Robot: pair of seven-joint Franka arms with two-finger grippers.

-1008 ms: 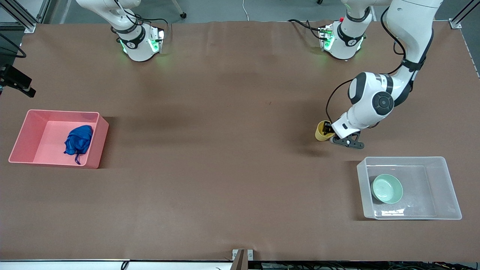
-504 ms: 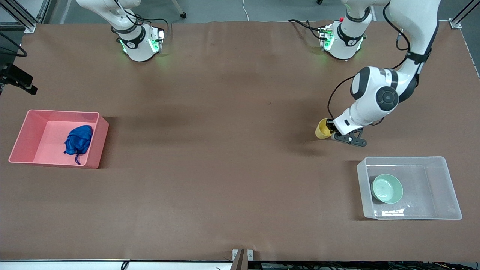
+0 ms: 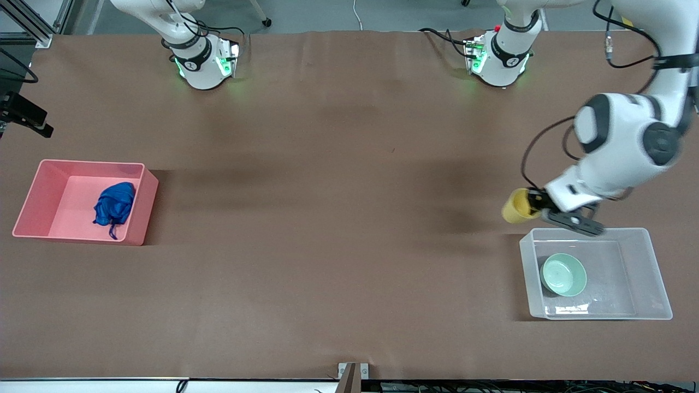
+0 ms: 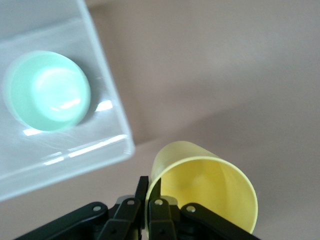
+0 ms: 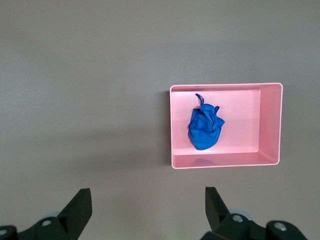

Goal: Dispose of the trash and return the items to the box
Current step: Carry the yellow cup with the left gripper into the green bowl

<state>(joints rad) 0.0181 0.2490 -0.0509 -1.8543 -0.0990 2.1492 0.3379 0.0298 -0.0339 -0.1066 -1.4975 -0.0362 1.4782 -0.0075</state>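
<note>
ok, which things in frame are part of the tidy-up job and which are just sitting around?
Part of the job:
- yellow cup, pinched at its rim by the left gripper, in the air beside the clear box
- mint bowl, in the clear box
- blue trash wad, in the pink bin

Just around:
- right gripper, open, waiting high above the table

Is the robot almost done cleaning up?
Almost! The blue trash already lies in the pink bin, and the green bowl sits in the clear box. The left gripper holds the yellow cup up beside the box; it must still go in. The right gripper waits open.
</note>
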